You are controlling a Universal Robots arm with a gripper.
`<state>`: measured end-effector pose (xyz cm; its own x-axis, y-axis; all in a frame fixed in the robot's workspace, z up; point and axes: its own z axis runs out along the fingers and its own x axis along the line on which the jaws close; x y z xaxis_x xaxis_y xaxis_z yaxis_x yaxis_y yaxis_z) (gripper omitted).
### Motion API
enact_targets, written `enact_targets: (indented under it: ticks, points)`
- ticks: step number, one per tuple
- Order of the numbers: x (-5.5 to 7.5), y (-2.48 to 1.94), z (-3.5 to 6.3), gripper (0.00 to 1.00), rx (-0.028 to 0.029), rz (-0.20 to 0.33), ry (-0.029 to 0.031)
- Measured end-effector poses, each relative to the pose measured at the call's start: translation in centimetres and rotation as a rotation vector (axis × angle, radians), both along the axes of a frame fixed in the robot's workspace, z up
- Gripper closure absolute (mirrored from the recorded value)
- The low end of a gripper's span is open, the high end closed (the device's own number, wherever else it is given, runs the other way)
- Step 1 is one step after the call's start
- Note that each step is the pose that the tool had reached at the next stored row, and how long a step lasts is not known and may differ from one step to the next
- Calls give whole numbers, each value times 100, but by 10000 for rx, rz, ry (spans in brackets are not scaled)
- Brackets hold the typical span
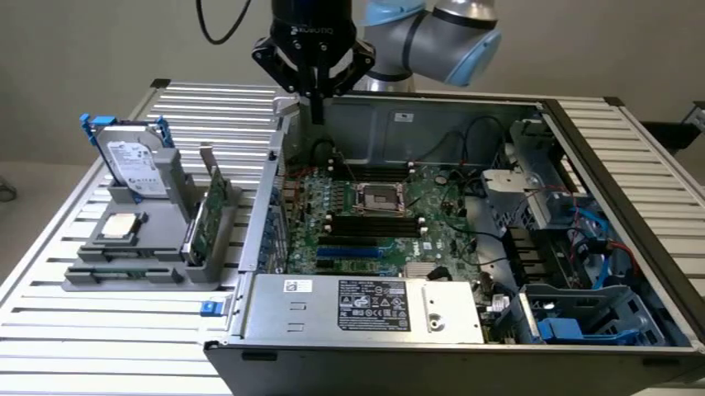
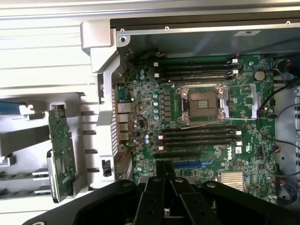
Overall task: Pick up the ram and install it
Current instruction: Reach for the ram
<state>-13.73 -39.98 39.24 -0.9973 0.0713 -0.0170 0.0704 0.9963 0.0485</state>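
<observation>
The ram (image 1: 115, 271) is a thin green stick lying flat in the front slot of the grey fixture (image 1: 144, 247), at the exterior view's left. My gripper (image 1: 316, 115) hangs high over the back left corner of the open computer case (image 1: 441, 107), far from the ram. Its black fingers (image 2: 157, 187) are pressed together with nothing seen between them. Below it lies the green motherboard (image 2: 140, 93), with black memory slots (image 2: 199, 136) on one side of the processor socket (image 2: 201, 103) and more slots (image 2: 197, 70) on the other.
In the fixture a green expansion card (image 1: 210, 210) with a metal bracket stands on edge, beside a silver hard drive (image 1: 138, 161) with blue rails. A power supply (image 1: 375, 305) fills the case front. Cables and blue drive bays (image 1: 584, 322) crowd the exterior view's right.
</observation>
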Motion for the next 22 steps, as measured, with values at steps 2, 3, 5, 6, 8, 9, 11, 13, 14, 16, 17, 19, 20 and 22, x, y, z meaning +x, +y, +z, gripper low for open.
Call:
enact_targets:
  ticks: [2,3,5,6,8,9,11,13,14,16,17,19,20,22]
  points:
    - [-90,-7,-4,89,1,1,6]
    - [-135,-11,-7,89,1,0,7]
    - [-225,-20,-13,89,1,0,9]
    - [-269,-24,-17,89,1,2,10]
    - [-361,-34,-25,89,1,0,12]
    - [-409,-40,-29,89,1,0,11]
    - [-498,-50,-38,89,1,1,12]
    - [-589,-62,-50,89,0,0,12]
    - [-633,-68,-57,89,1,1,11]
    - [-727,-80,-70,89,0,1,12]
    - [-772,-86,-76,89,1,0,12]
    - [-862,-98,-89,89,0,1,12]
    - [-907,-104,-97,89,1,1,11]
    - [-997,-117,-111,89,1,0,12]
